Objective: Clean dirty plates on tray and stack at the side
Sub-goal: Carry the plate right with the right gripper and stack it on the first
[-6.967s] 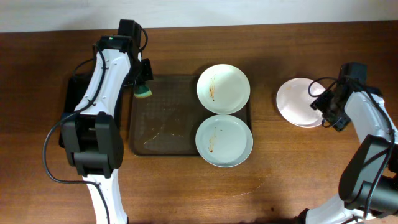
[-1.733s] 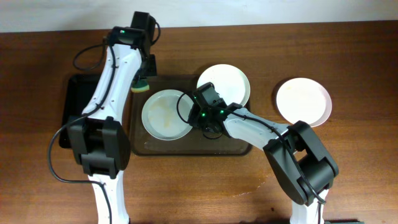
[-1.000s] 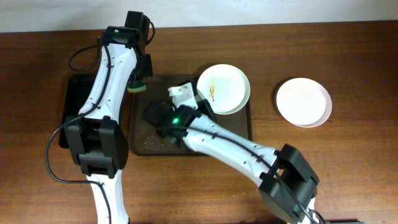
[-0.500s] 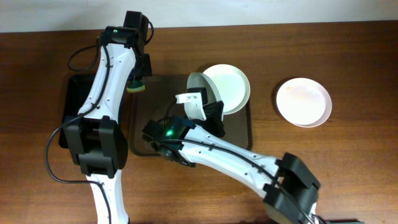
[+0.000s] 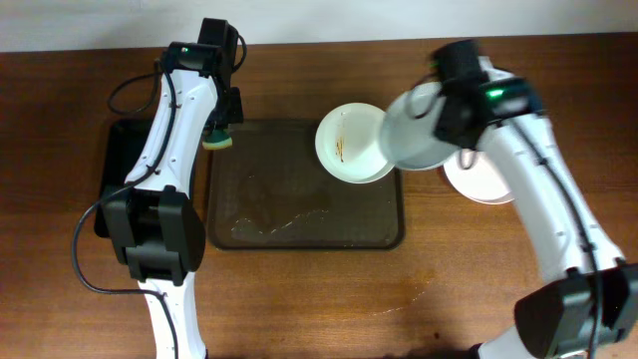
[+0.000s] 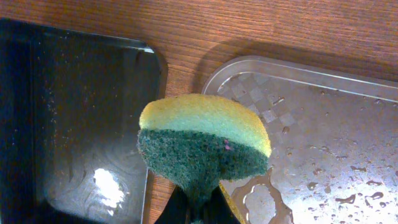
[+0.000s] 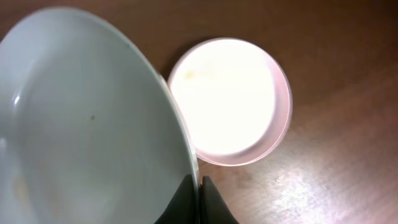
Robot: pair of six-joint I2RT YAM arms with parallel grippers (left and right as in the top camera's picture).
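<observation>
Right wrist view: my right claw (image 7: 199,190) pinches a plate (image 7: 93,124) beside the side plate (image 7: 230,99), left claw (image 6: 198,208) pinches the sponge (image 6: 202,146); next, I'd lower it flat on top.

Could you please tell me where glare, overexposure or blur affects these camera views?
Right wrist: the plate on the table is blown out to flat white, while the held plate looks grey and soft close to the lens. Left wrist: the sponge is sharp; a glare patch sits on the black tray. Overhead: evenly lit, faint sheen on the wet tray.
</observation>
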